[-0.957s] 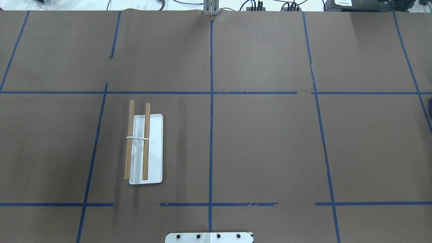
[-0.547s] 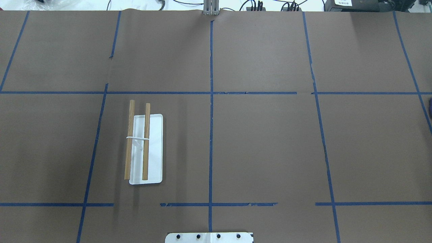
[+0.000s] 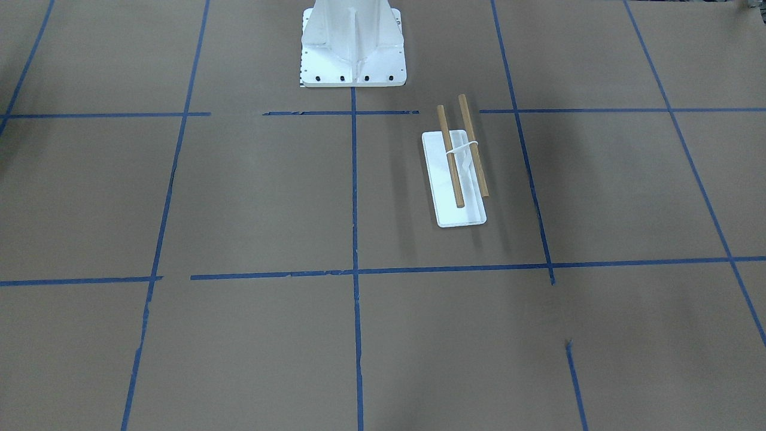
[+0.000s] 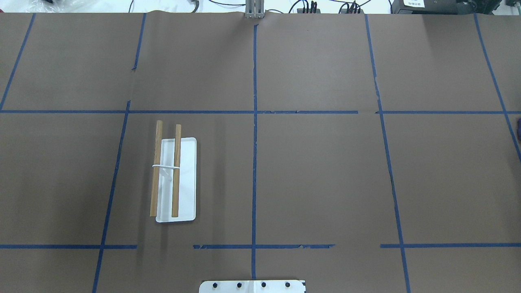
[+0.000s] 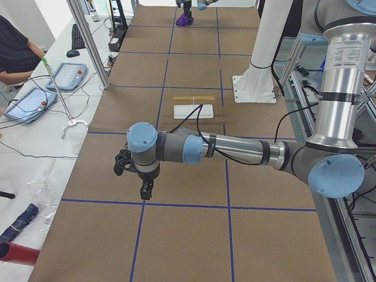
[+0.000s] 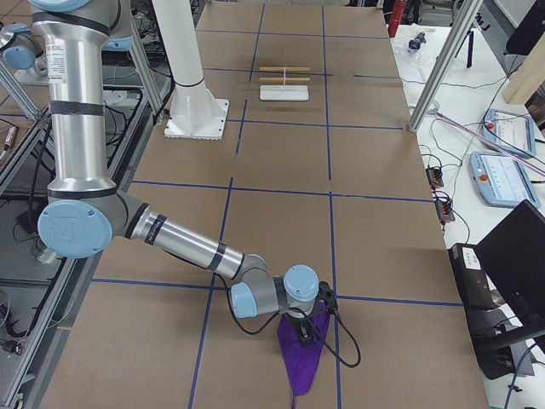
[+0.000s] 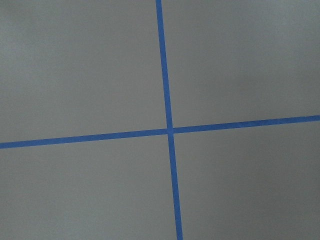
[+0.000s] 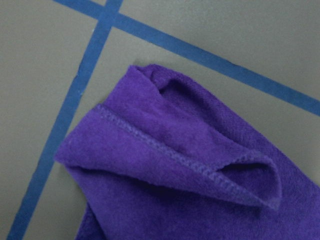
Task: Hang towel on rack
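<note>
Right gripper (image 6: 305,334): hung low over the towel (image 6: 300,373) at the right end of the surface (image 6: 375,247); whether its jaws were open or closed could not be told.
Towel: purple, lay rumpled beside a crossing of blue tape (image 8: 90,60).
Rack (image 4: 187,179): stood on the robot's left half, near the white pedestal (image 3: 353,42), well apart from the towel.
Left gripper (image 5: 143,191): pointed down above the left end; state of its jaws likewise could not be told.
</note>
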`<state>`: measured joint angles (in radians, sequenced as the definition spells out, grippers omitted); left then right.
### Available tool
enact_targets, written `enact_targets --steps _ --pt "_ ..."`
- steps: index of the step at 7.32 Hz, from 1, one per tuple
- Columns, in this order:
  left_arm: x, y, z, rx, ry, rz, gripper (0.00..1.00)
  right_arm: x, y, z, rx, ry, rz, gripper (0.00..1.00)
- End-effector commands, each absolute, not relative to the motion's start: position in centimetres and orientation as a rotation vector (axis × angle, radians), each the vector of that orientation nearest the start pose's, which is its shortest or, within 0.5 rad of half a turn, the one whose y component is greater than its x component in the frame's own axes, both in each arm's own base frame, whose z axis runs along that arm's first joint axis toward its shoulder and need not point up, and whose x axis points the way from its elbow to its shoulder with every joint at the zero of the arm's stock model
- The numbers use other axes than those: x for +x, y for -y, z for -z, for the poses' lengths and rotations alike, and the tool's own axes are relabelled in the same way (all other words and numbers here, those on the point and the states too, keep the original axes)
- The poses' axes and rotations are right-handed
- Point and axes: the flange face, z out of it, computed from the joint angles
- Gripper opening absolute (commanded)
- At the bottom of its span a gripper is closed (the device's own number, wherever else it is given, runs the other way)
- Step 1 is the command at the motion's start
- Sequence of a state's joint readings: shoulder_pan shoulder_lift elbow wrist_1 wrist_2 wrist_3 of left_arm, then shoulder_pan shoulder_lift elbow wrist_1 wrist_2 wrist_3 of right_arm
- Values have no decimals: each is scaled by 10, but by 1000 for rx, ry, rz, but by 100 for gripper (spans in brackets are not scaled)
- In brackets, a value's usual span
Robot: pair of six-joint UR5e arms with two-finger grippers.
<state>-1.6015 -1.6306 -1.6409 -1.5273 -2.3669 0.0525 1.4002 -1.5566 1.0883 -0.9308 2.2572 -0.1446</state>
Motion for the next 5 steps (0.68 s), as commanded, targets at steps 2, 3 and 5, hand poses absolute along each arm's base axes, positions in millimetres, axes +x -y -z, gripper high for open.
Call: enact_targets --steps 2,3,5 --pt "-78 518 -596 117 -791 -56 100 -12 473 -833 135 693 363 100" --pt "-78 518 -595 119 -791 -58 100 -13 474 -832 139 696 365 73" --pt "-78 518 -595 121 -791 -58 100 -14 476 -829 149 698 381 0"
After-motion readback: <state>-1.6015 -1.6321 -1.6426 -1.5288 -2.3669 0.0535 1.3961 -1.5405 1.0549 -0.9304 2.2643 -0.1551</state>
